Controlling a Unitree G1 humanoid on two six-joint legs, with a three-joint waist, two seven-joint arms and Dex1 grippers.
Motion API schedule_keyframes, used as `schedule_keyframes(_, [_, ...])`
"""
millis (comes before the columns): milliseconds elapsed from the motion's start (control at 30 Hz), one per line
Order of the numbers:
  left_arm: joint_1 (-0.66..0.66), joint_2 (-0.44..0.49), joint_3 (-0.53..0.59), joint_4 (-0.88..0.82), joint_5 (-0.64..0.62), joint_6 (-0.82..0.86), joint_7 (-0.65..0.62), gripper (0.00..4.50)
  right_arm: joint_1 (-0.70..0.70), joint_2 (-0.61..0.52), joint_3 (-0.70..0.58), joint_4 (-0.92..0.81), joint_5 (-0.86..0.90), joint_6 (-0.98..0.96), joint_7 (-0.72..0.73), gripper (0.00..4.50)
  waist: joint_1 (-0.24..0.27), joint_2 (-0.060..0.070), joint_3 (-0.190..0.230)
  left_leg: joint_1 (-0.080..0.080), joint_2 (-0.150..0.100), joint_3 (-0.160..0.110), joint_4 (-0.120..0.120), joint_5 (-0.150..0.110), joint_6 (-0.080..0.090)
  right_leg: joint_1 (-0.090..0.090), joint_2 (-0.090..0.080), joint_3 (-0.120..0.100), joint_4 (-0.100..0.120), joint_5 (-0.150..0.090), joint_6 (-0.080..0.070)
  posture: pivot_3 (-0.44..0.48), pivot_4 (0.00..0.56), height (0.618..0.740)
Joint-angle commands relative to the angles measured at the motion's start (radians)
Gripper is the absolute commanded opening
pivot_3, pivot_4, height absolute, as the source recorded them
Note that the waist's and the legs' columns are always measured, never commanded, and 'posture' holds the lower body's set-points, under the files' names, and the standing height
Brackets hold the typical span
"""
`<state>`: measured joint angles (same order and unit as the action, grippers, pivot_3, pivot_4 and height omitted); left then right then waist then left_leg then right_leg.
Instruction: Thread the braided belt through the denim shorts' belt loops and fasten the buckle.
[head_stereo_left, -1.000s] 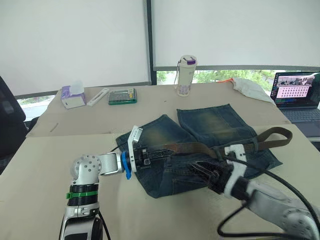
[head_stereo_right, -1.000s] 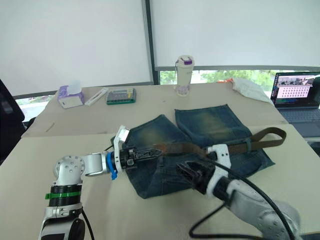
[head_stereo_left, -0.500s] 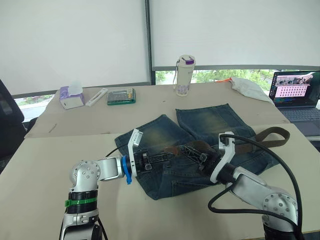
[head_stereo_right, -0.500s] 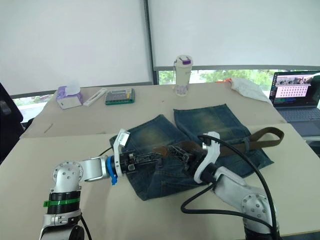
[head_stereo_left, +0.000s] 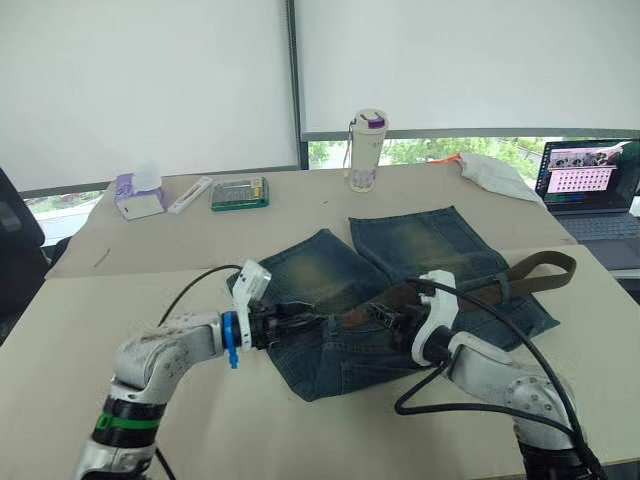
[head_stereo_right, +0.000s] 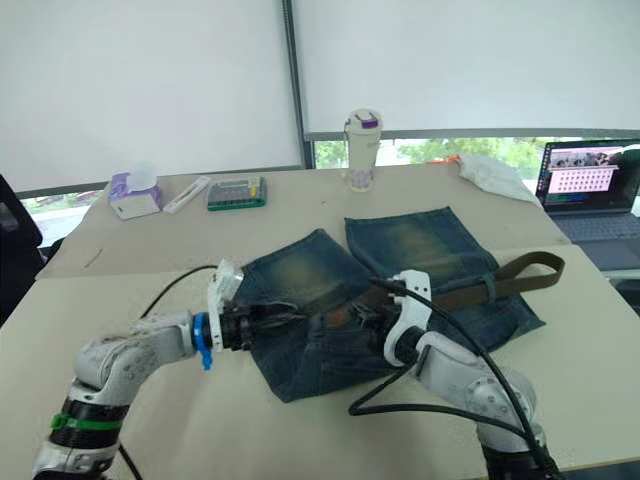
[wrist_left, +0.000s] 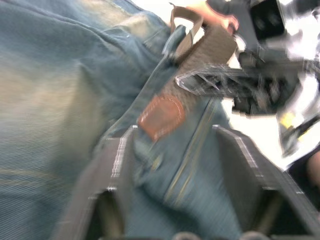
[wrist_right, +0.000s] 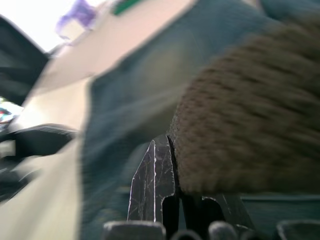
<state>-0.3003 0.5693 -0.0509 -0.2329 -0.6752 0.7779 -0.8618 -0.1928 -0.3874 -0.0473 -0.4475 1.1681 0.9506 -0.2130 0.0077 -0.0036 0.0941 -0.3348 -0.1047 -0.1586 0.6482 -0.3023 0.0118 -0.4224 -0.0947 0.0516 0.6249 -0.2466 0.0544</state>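
Observation:
The denim shorts (head_stereo_left: 420, 240) lie flat mid-table, legs pointing away from me. The braided belt (head_stereo_left: 540, 268) runs along the waistband under a belt loop (head_stereo_left: 503, 288) and curls off to the right. Its brown leather tip (wrist_left: 161, 117) rests on the denim. My left gripper (head_stereo_left: 300, 322) is at the waistband's left part, open, with its fingers (wrist_left: 117, 165) on either side of the denim edge. My right gripper (head_stereo_left: 385, 318) faces it from the right, shut on the braided belt (wrist_right: 250, 115) near that tip. The buckle is hidden.
Along the table's far side stand a tissue box (head_stereo_left: 138, 193), a green box (head_stereo_left: 240, 193), a tall bottle (head_stereo_left: 365, 150) and a white cloth (head_stereo_left: 495, 170). An open laptop (head_stereo_left: 590, 190) sits at the right edge. A black cable (head_stereo_left: 190, 290) loops over my left arm.
My left gripper has opened at the waistband and its arm has dropped lower. My right gripper swung left onto the belt and closed there.

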Motion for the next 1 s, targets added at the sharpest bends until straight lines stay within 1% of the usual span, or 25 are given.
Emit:
schedule_keyframes(33, [0.043,0.048,-0.058,-0.02,0.111,-0.176,-0.101,2.68,-0.021,0.017,-0.006,0.007,-0.042,0.004,-0.017,0.0,0.003,0.0,0.0,0.0,0.0,0.0,0.0,0.0,0.0,0.0,0.0,0.0,0.0,0.0,0.0,0.0,0.15,0.74])
schedule_keyframes(100, [0.062,0.046,-0.071,-0.006,0.147,-0.226,-0.106,2.68,-0.025,0.027,0.002,0.024,-0.064,0.011,-0.014,0.0,0.005,0.0,0.0,0.0,0.0,0.0,0.0,0.0,0.001,0.001,-0.001,0.0,-0.001,0.0,0.0,0.0,0.15,0.74])
schedule_keyframes(233, [0.077,0.025,-0.084,0.012,0.191,-0.272,-0.095,2.68,-0.043,0.068,0.02,0.072,-0.074,0.042,0.01,0.0,0.002,0.0,0.0,0.0,0.0,0.0,0.0,-0.001,0.001,0.001,0.0,0.0,0.0,0.0,0.0,0.0,0.15,0.74])
schedule_keyframes(367, [0.08,0.013,-0.086,0.028,0.213,-0.288,-0.086,2.68,-0.059,0.109,0.015,0.104,-0.024,0.088,0.04,0.0,-0.008,0.0,0.0,0.0,0.001,0.0,-0.001,0.0,0.001,0.001,0.0,0.0,0.0,0.0,0.0,0.0,0.15,0.74])
schedule_keyframes(467, [0.082,0.008,-0.084,0.041,0.233,-0.292,-0.076,2.68,-0.066,0.11,0.025,0.113,-0.043,0.122,0.053,0.0,-0.013,0.0,0.0,0.0,0.001,0.0,-0.002,0.0,0.001,0.0,0.001,0.0,0.001,0.0,0.0,0.0,0.15,0.74])
schedule_keyframes(600, [0.1,0.008,-0.094,0.045,0.254,-0.285,-0.062,2.68,-0.104,0.115,0.071,0.153,-0.096,0.153,0.088,0.0,-0.021,0.001,0.0,0.0,0.002,0.0,-0.002,0.0,0.001,0.0,0.001,0.0,0.002,0.0,0.0,0.0,0.15,0.74])
schedule_keyframes(767, [0.115,-0.001,-0.078,0.043,0.227,-0.215,-0.035,2.68,-0.139,0.133,0.105,0.195,-0.131,0.179,0.173,0.0,-0.023,0.001,0.0,0.0,0.003,0.0,-0.003,0.0,0.001,0.0,0.002,-0.001,0.003,0.0,0.0,0.0,0.15,0.74])
schedule_keyframes(867, [0.118,-0.007,-0.067,0.037,0.207,-0.161,-0.023,2.68,-0.151,0.163,0.103,0.224,-0.144,0.162,0.233,0.0,-0.023,0.001,0.0,0.001,0.002,0.0,-0.003,0.0,0.001,0.0,0.002,-0.001,0.003,0.0,0.0,0.0,0.15,0.74])
schedule_keyframes(967, [0.116,-0.028,-0.041,0.033,0.167,-0.096,0.001,2.68,-0.162,0.163,0.117,0.235,-0.174,0.165,0.288,0.0,-0.023,0.001,0.0,0.001,0.002,0.0,-0.003,0.0,0.001,0.0,0.002,-0.001,0.003,0.0,0.0,0.0,0.15,0.74])
schedule_keyframes(1000, [0.113,-0.036,-0.029,0.031,0.146,-0.063,0.014,2.68,-0.165,0.177,0.105,0.243,-0.17,0.158,0.3,0.0,-0.023,0.001,0.0,0.001,0.002,0.0,-0.003,0.0,0.001,0.0,0.002,-0.001,0.003,0.0,0.0,0.0,0.15,0.74])
